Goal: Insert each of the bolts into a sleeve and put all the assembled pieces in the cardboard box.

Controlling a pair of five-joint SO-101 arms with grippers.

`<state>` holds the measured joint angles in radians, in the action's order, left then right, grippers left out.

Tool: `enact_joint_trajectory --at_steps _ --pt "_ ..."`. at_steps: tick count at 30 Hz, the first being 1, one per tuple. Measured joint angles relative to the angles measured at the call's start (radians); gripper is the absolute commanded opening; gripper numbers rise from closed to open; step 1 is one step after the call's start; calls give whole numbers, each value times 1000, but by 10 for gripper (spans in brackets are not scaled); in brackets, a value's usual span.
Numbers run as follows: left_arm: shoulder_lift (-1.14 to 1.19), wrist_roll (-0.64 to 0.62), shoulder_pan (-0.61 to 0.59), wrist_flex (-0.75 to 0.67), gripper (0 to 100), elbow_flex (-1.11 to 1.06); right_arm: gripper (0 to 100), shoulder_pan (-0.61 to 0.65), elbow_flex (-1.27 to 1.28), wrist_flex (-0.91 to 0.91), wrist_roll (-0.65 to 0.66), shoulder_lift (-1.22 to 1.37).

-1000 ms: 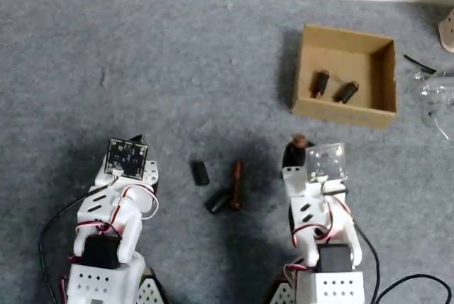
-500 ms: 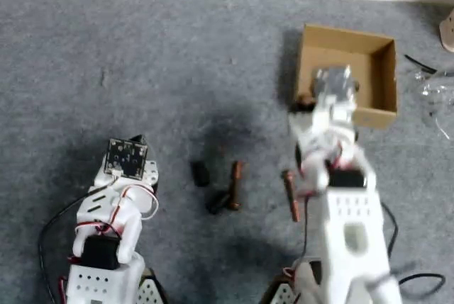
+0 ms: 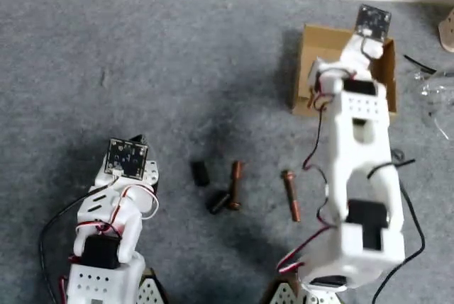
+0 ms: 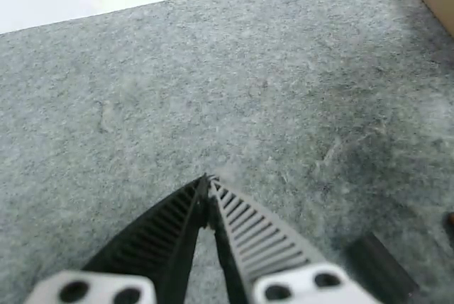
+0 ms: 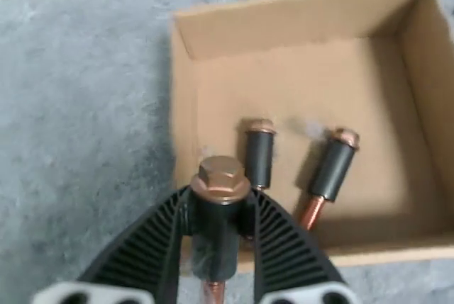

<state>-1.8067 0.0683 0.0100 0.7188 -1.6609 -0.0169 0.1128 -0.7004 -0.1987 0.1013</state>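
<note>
A grey felt worktop carries everything. The right arm stretches far out across it and over the cardboard box at the far right. The left arm sits folded back near its base.

In the right wrist view the right hand hangs above the box's near wall. It is clamped on a black held sleeve with a copper bolt through it, and the bolt head stands up between the fingertips. Two assembled pieces lie apart on the box floor: the nearer piece just beyond the held one, and the tilted piece beside it.

The left hand is pinched together on nothing, its tips meeting above bare felt.

Between the arms two loose bolts rest apart on the worktop, the first bolt left of the second bolt. A loose sleeve lies left of the first bolt, and another sleeve lies just beside that bolt's near end.
</note>
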Motion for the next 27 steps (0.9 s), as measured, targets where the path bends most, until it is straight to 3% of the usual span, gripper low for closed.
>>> enact_joint_trajectory --at_steps 8,16,27 --pt "0 0 0 0 10 0 5 -97 -144 -58 -245 143" --pt "0 0 0 -26 10 -9 5 -212 -130 -58 -601 169" --pt "0 0 0 -28 10 -9 13 -199 -44 -41 -720 164"
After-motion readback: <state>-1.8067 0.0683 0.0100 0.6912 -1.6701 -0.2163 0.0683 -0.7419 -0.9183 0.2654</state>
